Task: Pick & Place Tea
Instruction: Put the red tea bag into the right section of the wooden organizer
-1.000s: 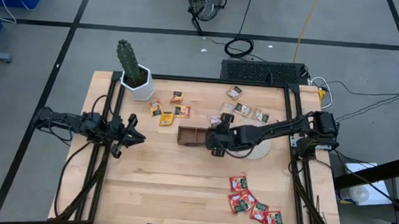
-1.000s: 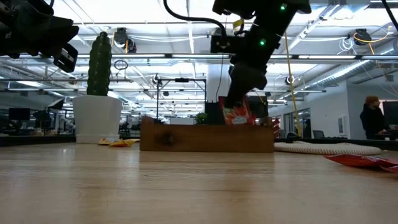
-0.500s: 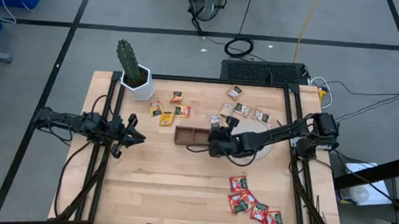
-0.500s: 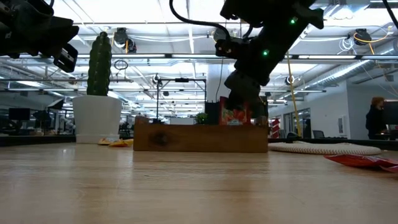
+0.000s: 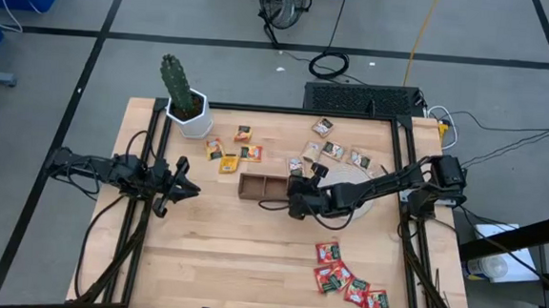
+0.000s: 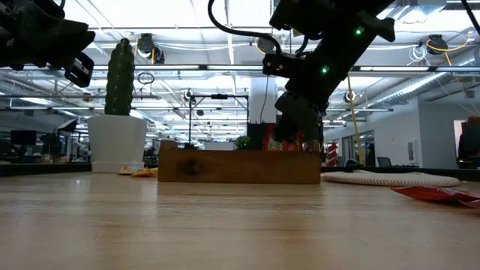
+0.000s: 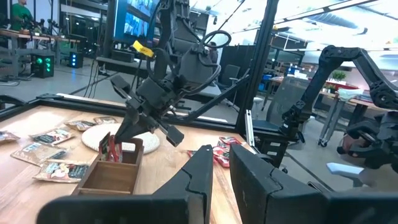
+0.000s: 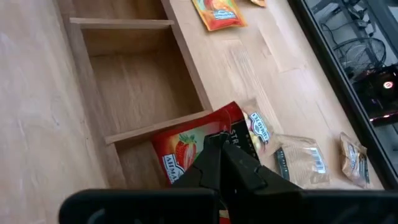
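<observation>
Right wrist view gives me the clearest read: my right gripper point(image 8: 219, 152) has its two dark fingers pressed together on the upper edge of a red, flat, square tea sachet with a strawberry print point(image 8: 198, 149), pinching it. The sachet stands on edge, tilted, with its lower part down inside the end compartment of the brown three-compartment wooden tray point(image 8: 134, 93), the end nearest the arm; its flat face lies roughly along the divider there, across the tray's long axis. The other two compartments I can see hold nothing. Just outside the tray wall, tan sachets point(image 8: 298, 160) lie flat on the light wooden table point(image 8: 25, 112), and a yellow-orange sachet point(image 8: 217, 12) lies flat past the tray's far end. From the high view, the tray point(image 5: 261, 187) runs left to right near the table's middle, and the right gripper point(image 5: 297, 197) sits at its right end, beside the round whitish disc point(image 5: 359, 209). A cluster of red sachets point(image 5: 343, 278) lies well apart toward the near right corner. My left gripper point(image 5: 179, 185) waits over the table's left side, well clear of the tray, fingers nearly closed on nothing, near the green cactus in a white pot point(image 5: 184, 99).
</observation>
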`<state>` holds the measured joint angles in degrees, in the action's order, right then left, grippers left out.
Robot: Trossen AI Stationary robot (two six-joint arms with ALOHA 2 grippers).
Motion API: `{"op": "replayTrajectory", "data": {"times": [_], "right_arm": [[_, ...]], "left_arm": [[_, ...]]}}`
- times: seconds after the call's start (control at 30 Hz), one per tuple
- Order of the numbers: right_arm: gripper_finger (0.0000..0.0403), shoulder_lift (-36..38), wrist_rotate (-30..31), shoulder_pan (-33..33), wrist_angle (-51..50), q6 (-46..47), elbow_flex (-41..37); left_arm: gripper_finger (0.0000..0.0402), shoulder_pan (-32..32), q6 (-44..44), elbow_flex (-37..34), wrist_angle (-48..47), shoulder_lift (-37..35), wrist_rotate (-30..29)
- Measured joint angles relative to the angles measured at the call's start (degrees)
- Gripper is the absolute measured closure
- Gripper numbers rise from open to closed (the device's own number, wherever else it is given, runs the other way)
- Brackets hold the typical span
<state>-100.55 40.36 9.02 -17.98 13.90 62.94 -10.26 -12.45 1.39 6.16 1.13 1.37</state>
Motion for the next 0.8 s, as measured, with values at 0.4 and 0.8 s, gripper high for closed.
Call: {"op": "replayTrajectory", "data": {"times": [0.4,0.8], "right_arm": [[0.0403,0.0,0.0,-1.5,0.1,-1.1,0.0],[0.0370,0.0,0.0,-1.6,0.4,-1.7,0.0]], "left_arm": [[0.0344,0.0,0.0,0.0,0.0,0.0,0.0],[0.0344,0.0,0.0,0.0,0.0,0.0,0.0]]}}
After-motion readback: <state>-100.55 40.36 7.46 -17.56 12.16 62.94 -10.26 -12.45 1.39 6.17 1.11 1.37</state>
